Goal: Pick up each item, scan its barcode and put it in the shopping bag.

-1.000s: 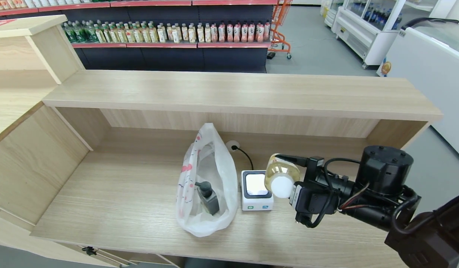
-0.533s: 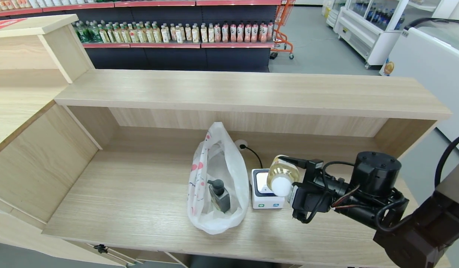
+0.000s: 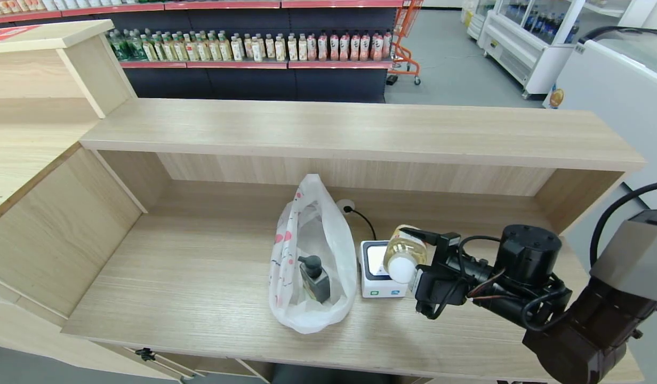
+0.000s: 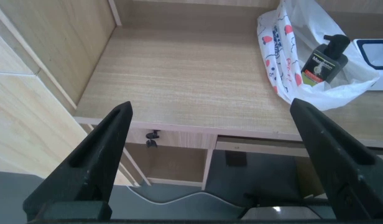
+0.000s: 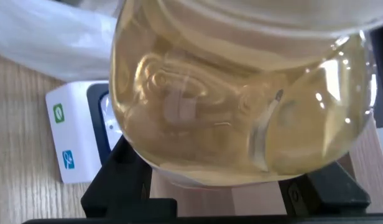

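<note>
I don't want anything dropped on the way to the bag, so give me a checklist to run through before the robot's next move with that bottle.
1. Grip: right gripper shut on the bottle: ok.
2. Bottle held above the scanner: ok.
3. Barcode facing the scanner window: cannot tell.
4. Shopping bag mouth open, directly left of the scanner: ok.
5. Room in the bag beside the pump bottle: ok.
6. Left gripper open, at the counter's near edge, away from the bag: ok.
</note>
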